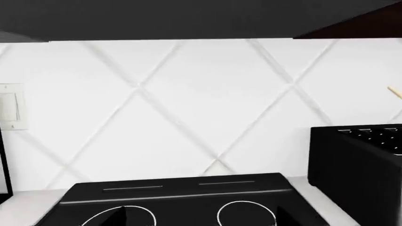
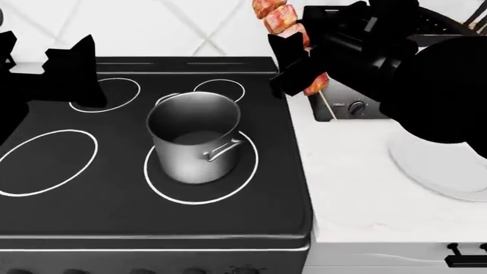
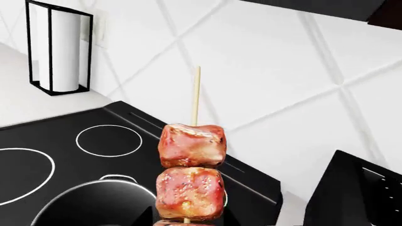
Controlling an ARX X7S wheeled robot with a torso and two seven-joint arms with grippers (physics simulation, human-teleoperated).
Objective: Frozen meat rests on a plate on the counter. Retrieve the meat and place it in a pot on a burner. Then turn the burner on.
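Note:
In the head view my right gripper [image 2: 298, 60] hangs in the air over the seam between cooktop and counter [image 2: 357, 188], shut on the meat [image 2: 275, 17], a kebab on a pale skewer tilted up to the left. The right wrist view shows the meat [image 3: 190, 146] upright in my right gripper [image 3: 188, 222], with the pot [image 3: 94, 200] rim below. The steel pot [image 2: 194, 142] stands empty on the front right burner [image 2: 220, 193], down-left of the meat. The white plate [image 2: 441, 165] lies bare on the counter, partly behind my right arm. My left gripper [image 2: 72, 68] hovers open over the back left of the cooktop; its fingertips [image 1: 116, 219] hold nothing.
A dark toaster [image 2: 354, 107] with a knob stands at the back of the counter behind my right arm. Other ring burners [image 2: 45, 162] mark the black cooktop. A paper towel holder [image 3: 60, 49] stands left of the stove, and a wall switch [image 1: 11, 106] is on the tiled backsplash.

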